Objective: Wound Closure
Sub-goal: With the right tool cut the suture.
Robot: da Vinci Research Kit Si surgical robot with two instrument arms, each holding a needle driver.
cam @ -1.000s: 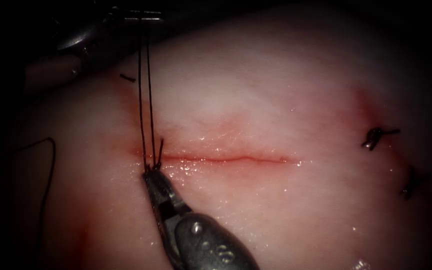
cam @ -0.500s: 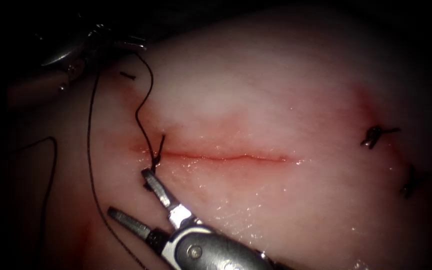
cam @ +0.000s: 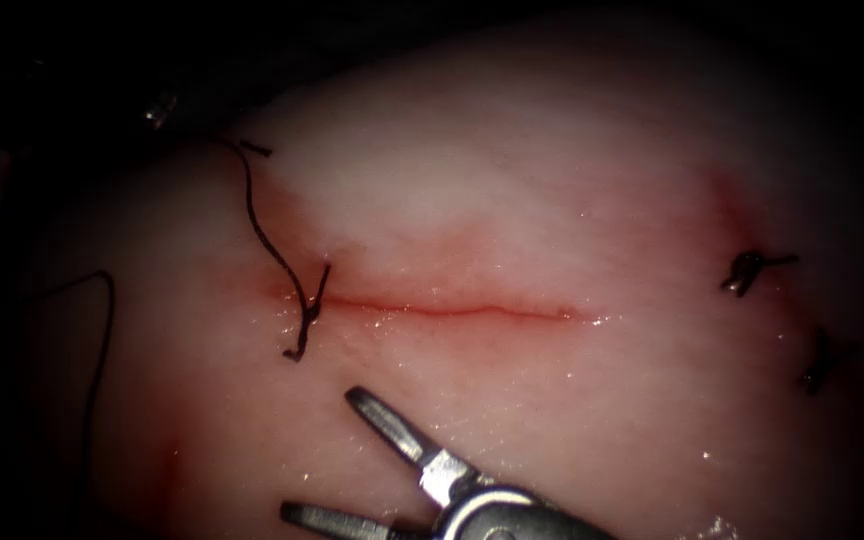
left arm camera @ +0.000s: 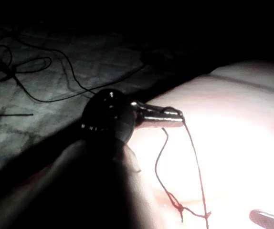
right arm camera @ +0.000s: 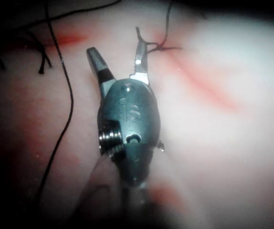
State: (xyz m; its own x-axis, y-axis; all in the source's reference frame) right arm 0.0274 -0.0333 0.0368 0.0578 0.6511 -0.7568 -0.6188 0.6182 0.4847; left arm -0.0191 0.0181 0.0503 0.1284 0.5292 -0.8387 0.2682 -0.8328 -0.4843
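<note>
Cloth: a grey, creased cloth (left arm camera: 36, 119) lies beside the tissue in the left wrist view.
Loose strands: dark tangled strands (left arm camera: 13, 71) rest on that cloth, curling in loops, apart from the tissue's edge.

One cut (cam: 452, 310), three knots (cam: 304, 318), two tools (cam: 352, 460).

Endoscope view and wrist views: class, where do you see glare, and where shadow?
Endoscope view: light centres on the tissue, edges dark, wet glints by the cut. Left wrist view: tissue glares white; left tool, shut on thread, mostly dark. Right wrist view: open, empty right tool glints.
</note>
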